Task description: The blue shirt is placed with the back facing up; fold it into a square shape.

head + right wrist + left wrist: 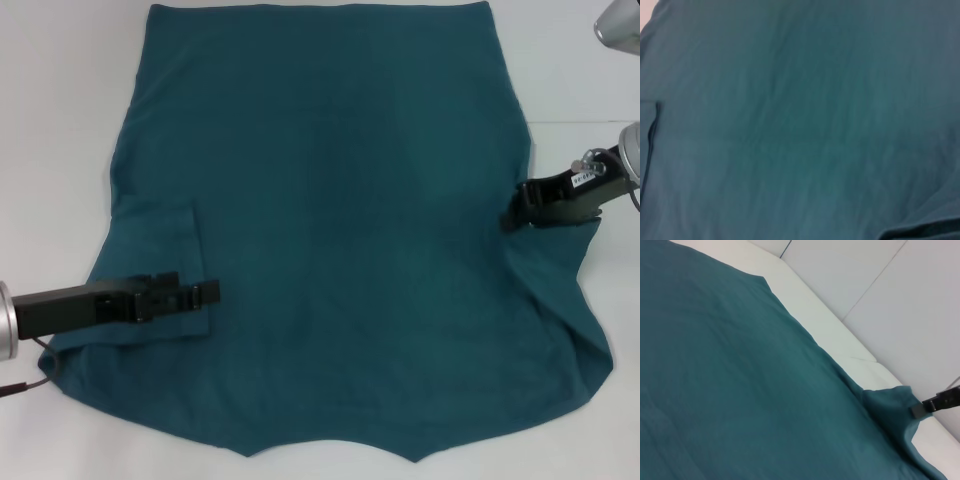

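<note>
The blue shirt [340, 220] is lying spread flat on the white table [60, 120], w/ both sleeves getting folded inward, so imo it's early, body folds still to go: left gripper [190, 293] is over the folded-in sleeve, can't tell its grip, right gripper [522, 208] is pinching the other sleeve edge.

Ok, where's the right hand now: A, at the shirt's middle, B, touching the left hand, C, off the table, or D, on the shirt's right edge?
D: the right hand sits at the shirt's right edge, far from the left hand over the left sleeve.
</note>
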Robot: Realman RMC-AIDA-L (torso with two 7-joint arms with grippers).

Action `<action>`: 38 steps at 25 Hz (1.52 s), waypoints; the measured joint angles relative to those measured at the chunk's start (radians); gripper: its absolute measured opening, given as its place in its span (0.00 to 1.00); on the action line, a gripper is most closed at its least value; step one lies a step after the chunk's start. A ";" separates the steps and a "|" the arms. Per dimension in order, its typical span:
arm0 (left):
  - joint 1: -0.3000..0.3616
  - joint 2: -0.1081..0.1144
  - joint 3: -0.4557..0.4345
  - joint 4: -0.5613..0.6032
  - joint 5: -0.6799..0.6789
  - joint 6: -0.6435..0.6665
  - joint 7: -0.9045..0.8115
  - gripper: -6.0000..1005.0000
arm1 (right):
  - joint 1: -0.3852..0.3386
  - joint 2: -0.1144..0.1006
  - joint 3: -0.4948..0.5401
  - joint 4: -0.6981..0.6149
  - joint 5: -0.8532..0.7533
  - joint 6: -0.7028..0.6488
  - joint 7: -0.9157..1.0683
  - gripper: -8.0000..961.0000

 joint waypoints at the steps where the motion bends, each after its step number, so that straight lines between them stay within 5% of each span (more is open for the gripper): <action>1: 0.000 0.000 0.000 0.000 -0.003 0.000 0.000 0.96 | 0.001 0.001 -0.001 0.001 0.001 0.008 0.010 0.03; 21: 0.007 -0.004 0.000 0.000 -0.007 -0.026 -0.001 0.96 | 0.035 0.002 0.001 0.068 0.076 0.066 0.013 0.04; 31: 0.010 -0.003 -0.010 -0.001 -0.007 -0.026 -0.007 0.96 | -0.010 -0.044 0.042 0.125 0.385 -0.065 -0.153 0.51; 34: 0.010 0.006 -0.016 0.002 -0.003 -0.023 -0.091 0.96 | -0.041 -0.059 0.039 0.095 0.352 -0.063 -0.132 0.54; 38: 0.028 0.047 -0.030 0.015 0.015 0.036 -0.393 0.96 | -0.088 -0.084 0.045 0.068 0.346 -0.090 -0.129 0.57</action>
